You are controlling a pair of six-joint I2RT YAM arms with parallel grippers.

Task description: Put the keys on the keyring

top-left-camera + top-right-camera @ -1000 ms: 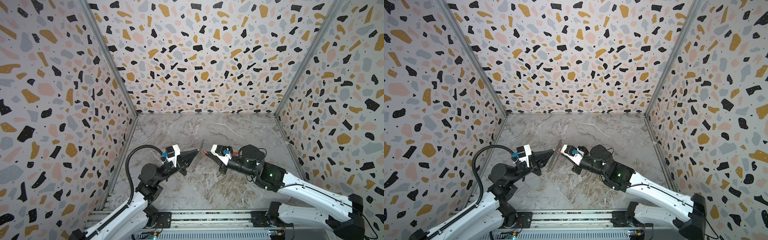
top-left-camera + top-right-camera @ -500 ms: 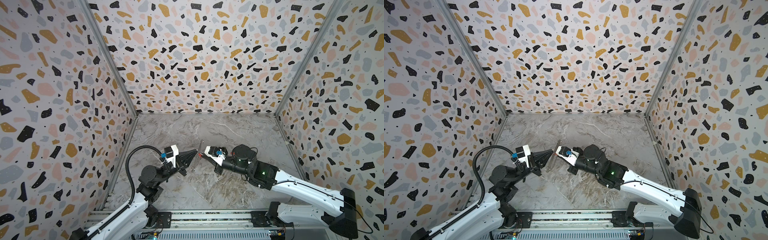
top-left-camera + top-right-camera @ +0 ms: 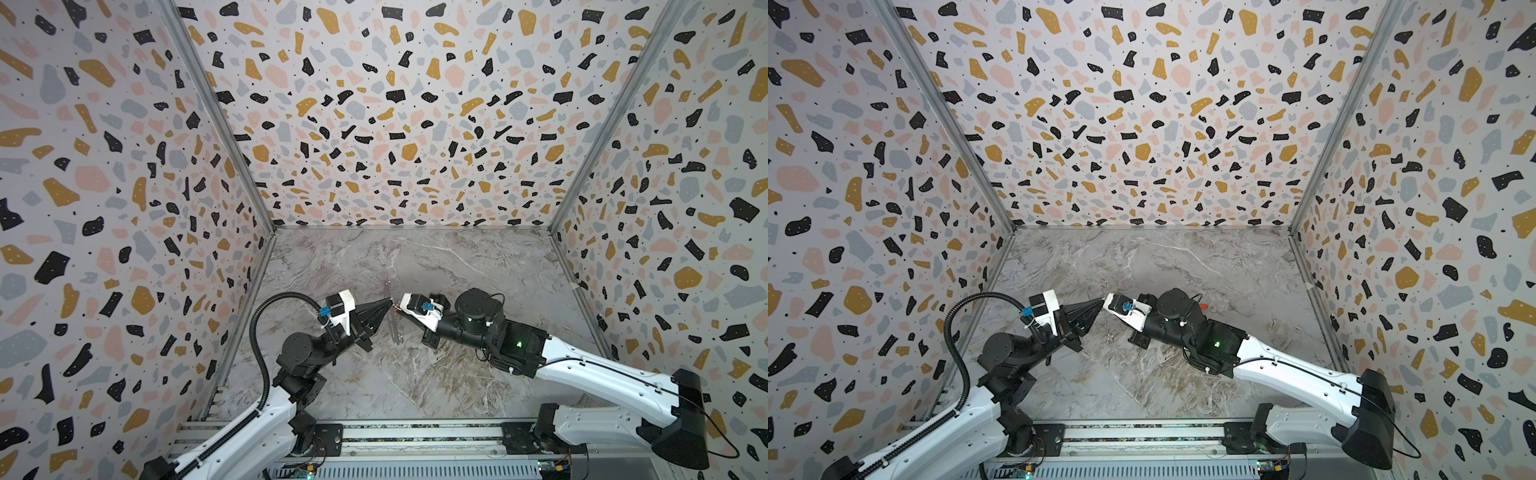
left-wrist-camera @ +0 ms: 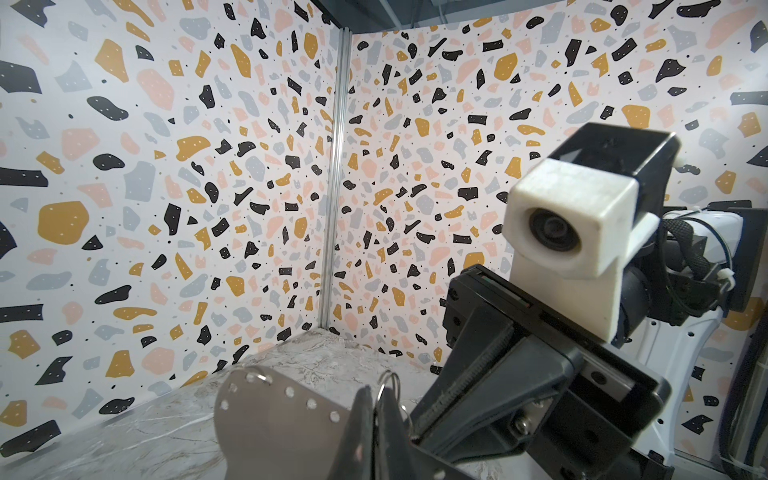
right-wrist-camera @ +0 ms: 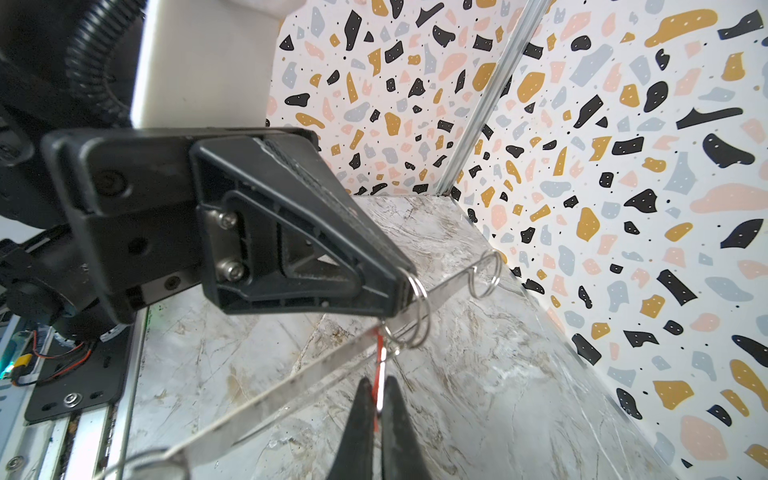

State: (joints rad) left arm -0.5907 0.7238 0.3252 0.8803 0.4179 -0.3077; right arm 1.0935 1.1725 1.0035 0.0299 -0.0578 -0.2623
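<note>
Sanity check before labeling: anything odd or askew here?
Nothing damaged or spilled. The flat dull-grey metal keyring is held slanted off the table by the left gripper; the right gripper pinches a small red-tagged key beside it.

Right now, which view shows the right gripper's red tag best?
Right wrist: the red tag is close, pinched in the right gripper. In a top view it is a speck; left wrist hides it.
</note>
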